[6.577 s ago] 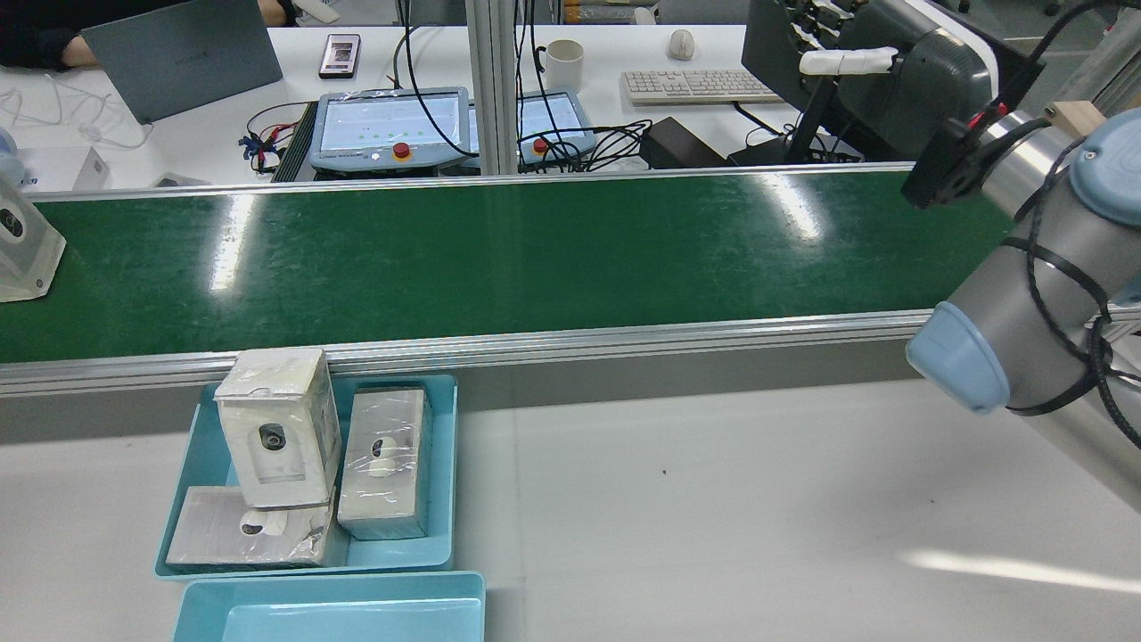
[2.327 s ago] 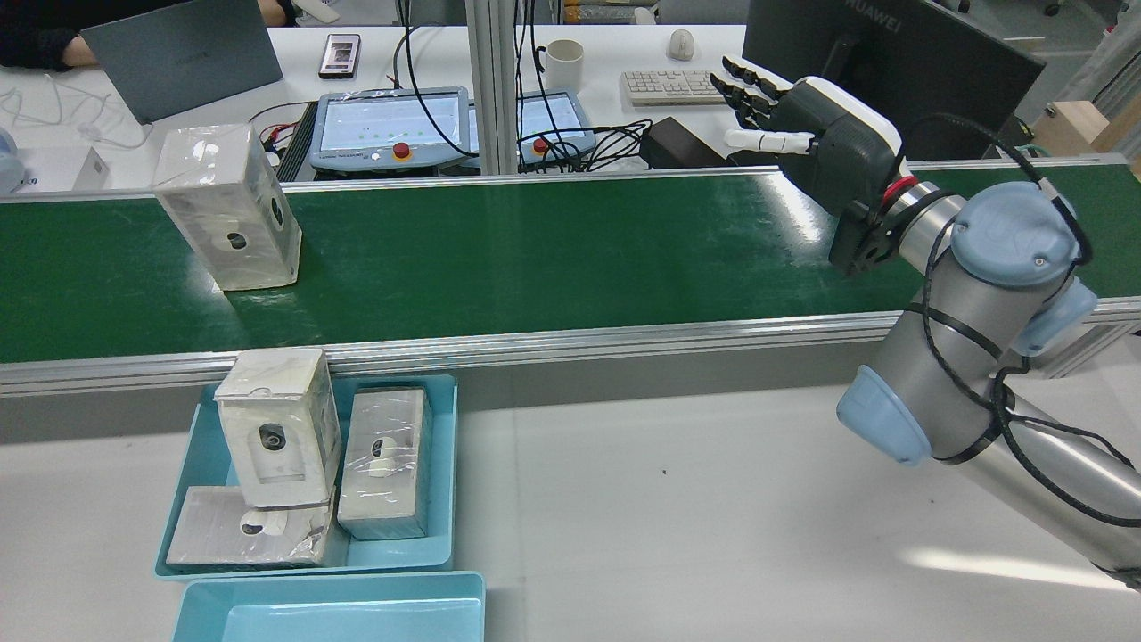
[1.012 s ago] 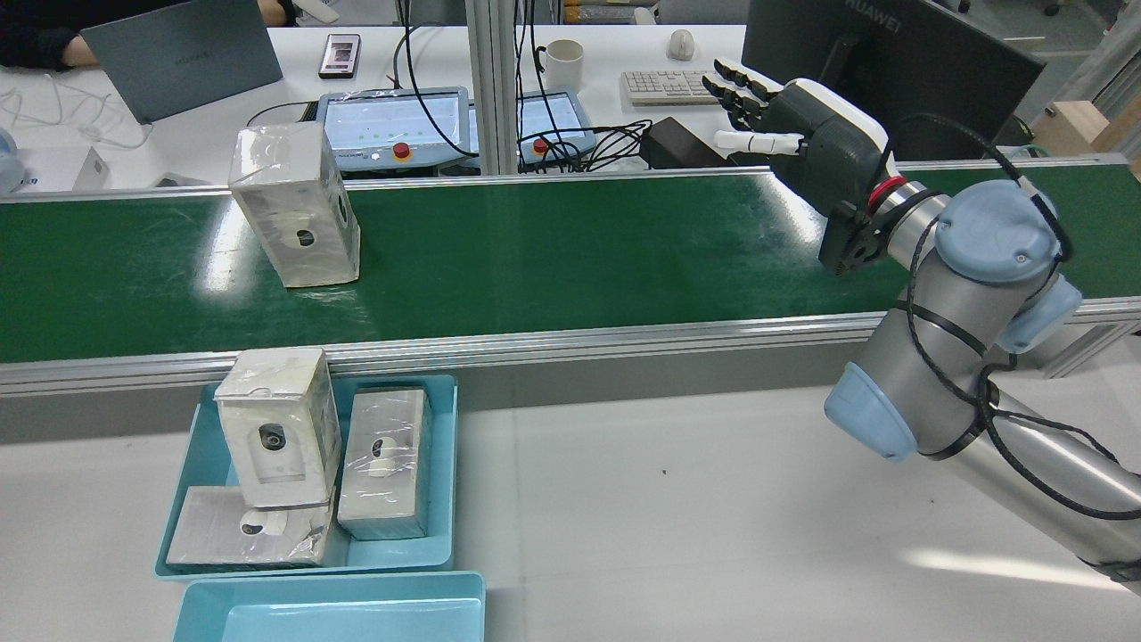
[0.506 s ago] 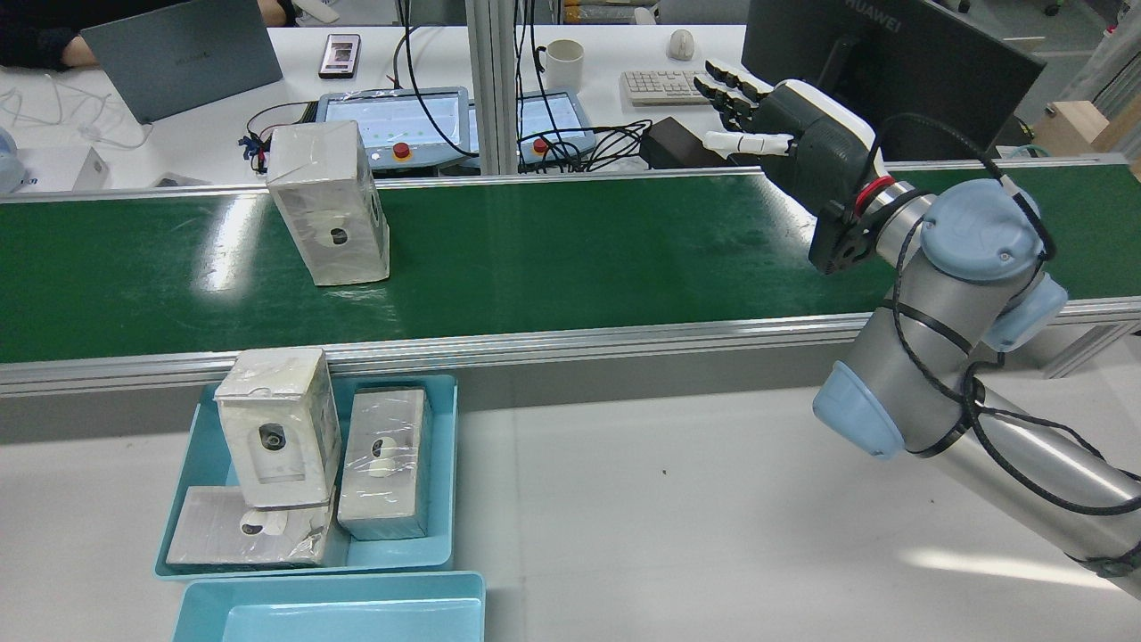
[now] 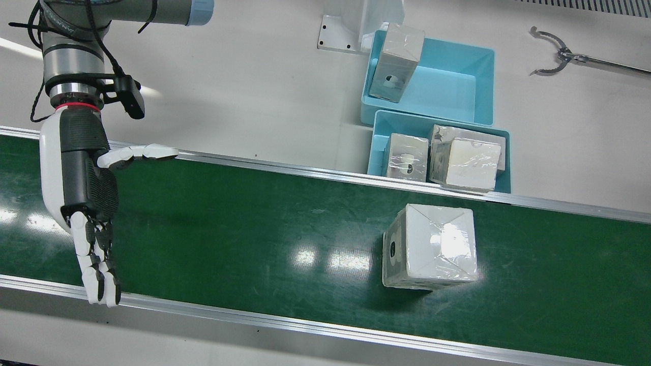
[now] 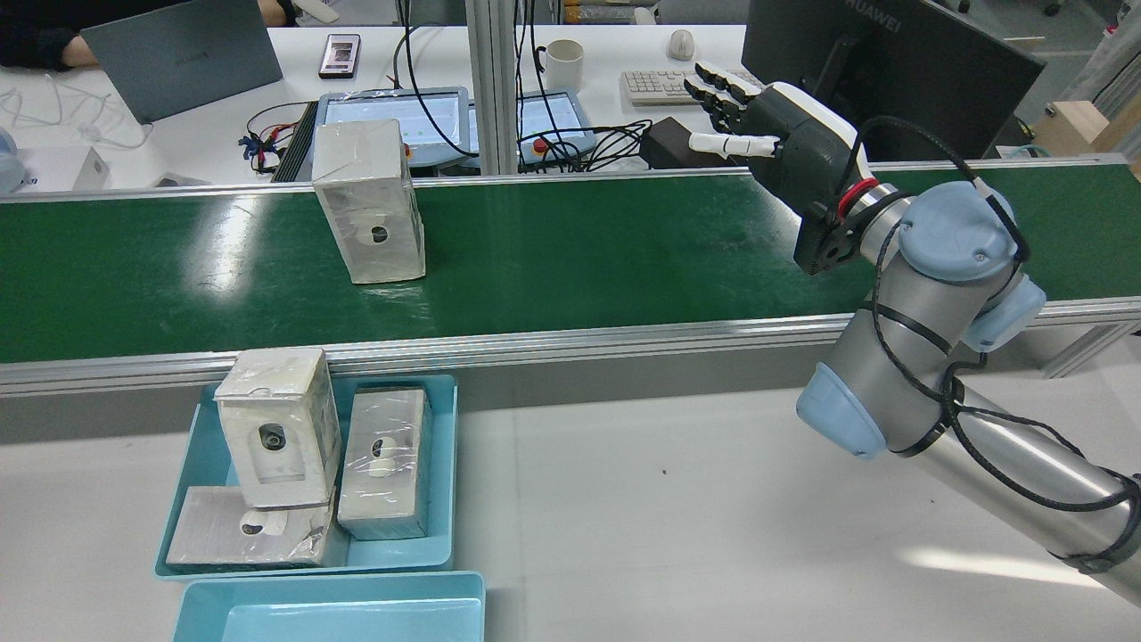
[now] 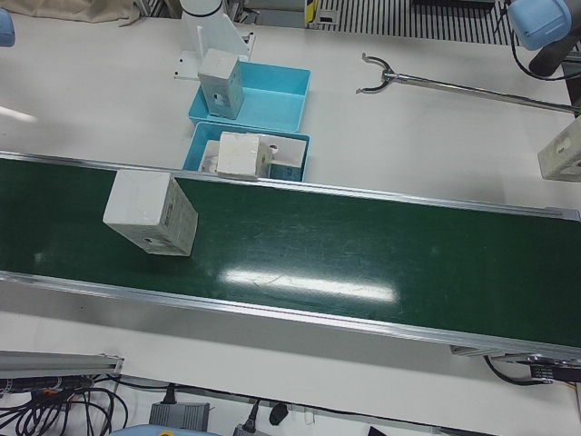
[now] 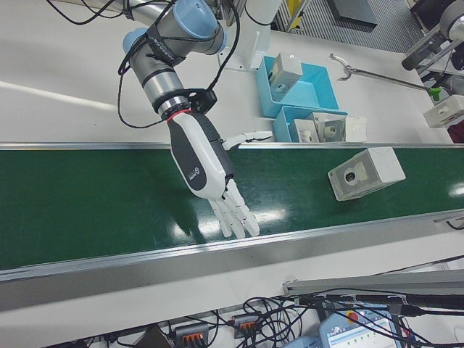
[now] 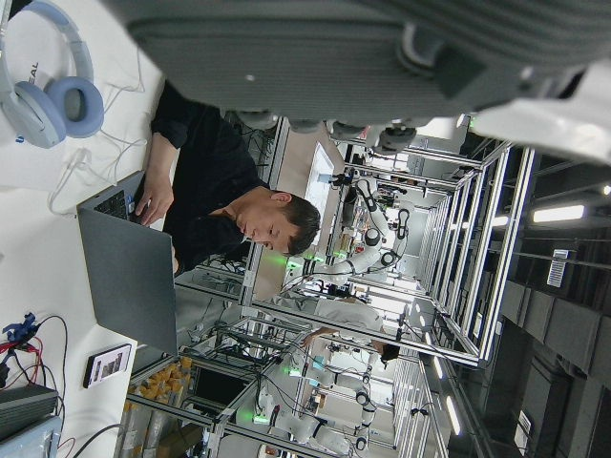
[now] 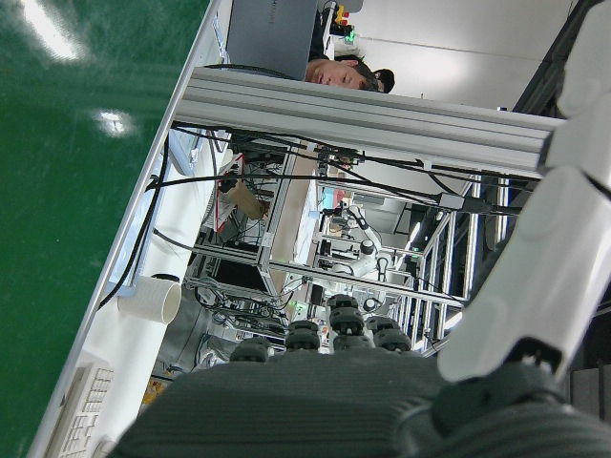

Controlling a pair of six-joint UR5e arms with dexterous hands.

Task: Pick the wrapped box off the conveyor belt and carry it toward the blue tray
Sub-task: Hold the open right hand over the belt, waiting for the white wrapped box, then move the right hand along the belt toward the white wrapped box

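Now that the belt has carried the wrapped box [image 6: 368, 202] along from its left end, it stands upright near the middle of the conveyor belt [image 6: 570, 259], closer to my right hand [image 6: 784, 152]. That hand waits over the belt's far edge, fingers [image 6: 713, 89] spread and holding nothing. The box is still well apart from it. The blue tray [image 6: 441, 473] sits by the belt's near edge. My left hand's fingers, I cannot tell.

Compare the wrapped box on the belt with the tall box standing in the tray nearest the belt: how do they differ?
The wrapped box stands alone on the green conveyor belt; the tall box sits in the blue tray, propped on a flat box. The belt box's round window faces the robot hand; the tall box's faces the rear camera. Both are upright, whitish and film-wrapped.
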